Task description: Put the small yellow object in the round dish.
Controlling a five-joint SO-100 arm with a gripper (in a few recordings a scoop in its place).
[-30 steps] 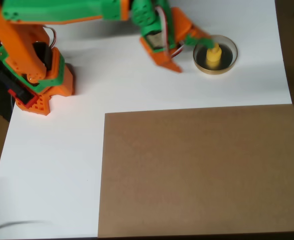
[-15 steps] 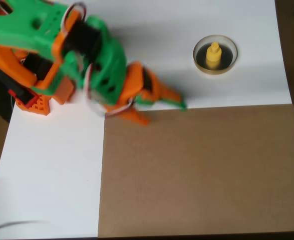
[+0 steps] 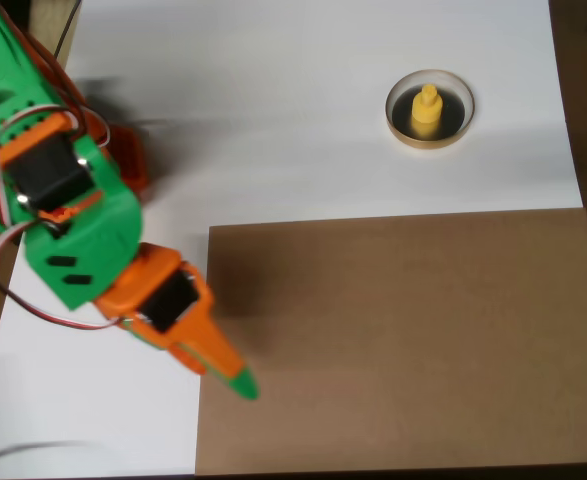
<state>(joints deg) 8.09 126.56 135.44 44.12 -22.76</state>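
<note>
One small yellow object [image 3: 427, 109] sits inside the round dish [image 3: 430, 109], near the top right of the overhead view. It stands up straight, with its wide round bottom on the dark shiny floor of the dish and its thin knob on top. The dish rests on the white table [image 3: 303, 110], a little way above the edge of the big brown board [image 3: 403, 340].

The yellow piece looks like hard plastic. My guess is that it is very light and stiff, so it would not bend or break. It looks smooth, so it might slip if squeezed on the round bottom. The knob on top looks like the best place to pinch it. The dish looks light too, and a bump could push it along the table.

The job looks done, because the piece is already in the dish.

The orange and green arm is far from the dish, down at the left side of the overhead view. It reaches low and points down and to the right. The gripper [image 3: 223, 368] hangs over the left edge of the brown board. Its fingers are partly open, but from above they look like one thin point with a green tip. It holds nothing.
</note>
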